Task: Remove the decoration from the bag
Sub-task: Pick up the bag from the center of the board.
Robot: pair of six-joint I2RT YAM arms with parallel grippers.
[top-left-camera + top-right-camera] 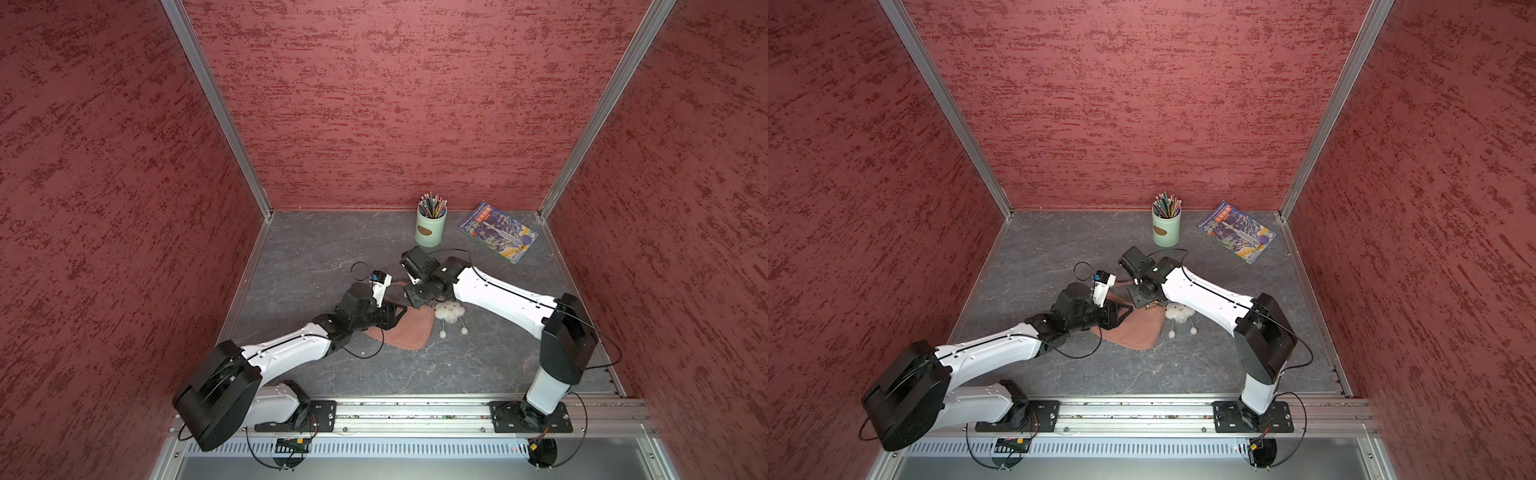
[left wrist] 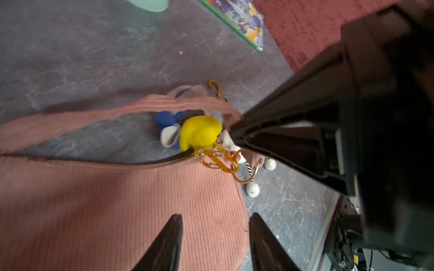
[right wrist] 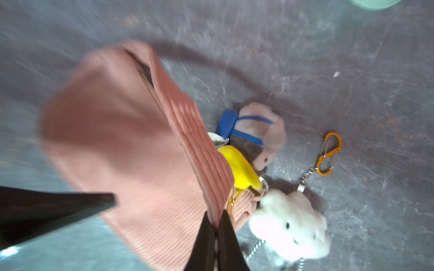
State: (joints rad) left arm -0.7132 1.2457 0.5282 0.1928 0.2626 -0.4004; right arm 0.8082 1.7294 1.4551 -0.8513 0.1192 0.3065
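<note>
Bag (image 1: 405,332) at middle of counter (image 1: 332,257), partly stripped: cloud charm (image 3: 291,225) plus clip (image 3: 328,153) loose just beside it. Apparently still clipped at ring (image 2: 245,181): yellow charm (image 2: 199,132). Right hand (image 3: 217,223) clamped on strap (image 3: 195,136); left hand (image 2: 215,217) jaws apart, empty, over bag body.

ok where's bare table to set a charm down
Free: the far-left stretch between the left wall and the pencil cup; the near strip between the bag and the front rail; a smaller patch between the book and the right arm. Crowded: the middle, around the bag and cloud plush.
</note>
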